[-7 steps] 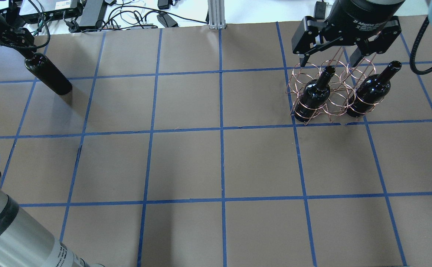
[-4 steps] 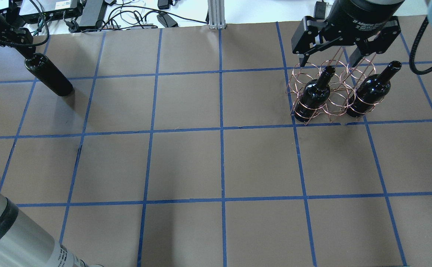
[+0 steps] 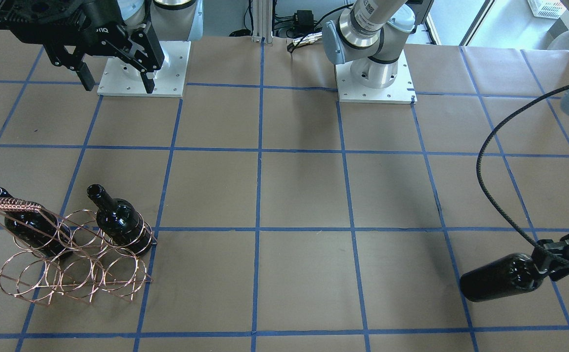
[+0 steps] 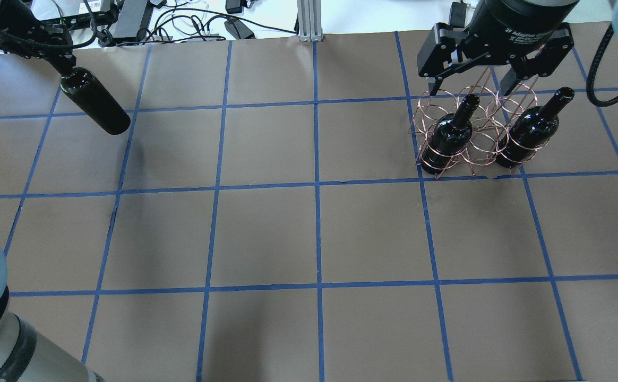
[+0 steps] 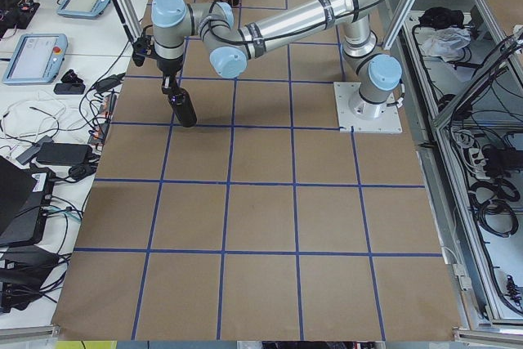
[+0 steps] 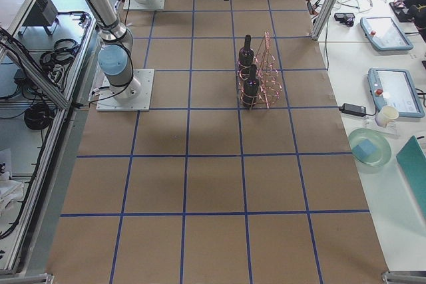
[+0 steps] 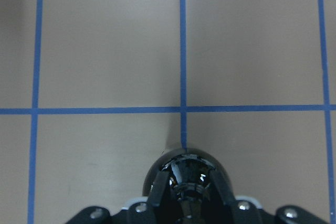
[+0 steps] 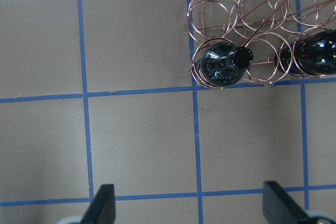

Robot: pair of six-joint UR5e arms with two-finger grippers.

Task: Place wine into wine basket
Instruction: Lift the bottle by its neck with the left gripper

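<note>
My left gripper [image 7: 185,195] is clamped on the neck of the wine [image 4: 95,101], a dark, unlabelled bottle that hangs neck-up from my fingers [image 7: 157,190]. It is in the far left corner of the table [image 4: 266,233], and my wrist view looks down past its shoulder onto a crossing of the blue tape lines [image 7: 182,109].

My right gripper [image 3: 118,85] hangs with its jaws wide apart and nothing between them. Its wrist view shows the wine basket [image 3: 74,259] below, a copper wire rack standing well apart from the wine, on the far right of the table. Two bottles already stand in the row nearer my base: one [image 4: 449,135] in the left end ring and one [image 4: 529,130] in the right end ring. The ring between them is open, and so are the three rings of the farther row. The braided handle [image 3: 8,205] slants up over the rack's right end.

Just beyond the wine the paper ends at the table's far edge, where cables [image 4: 181,21] and power bricks lie beside an aluminium post [image 4: 308,21]. Between the wine and the basket there is only brown paper.
</note>
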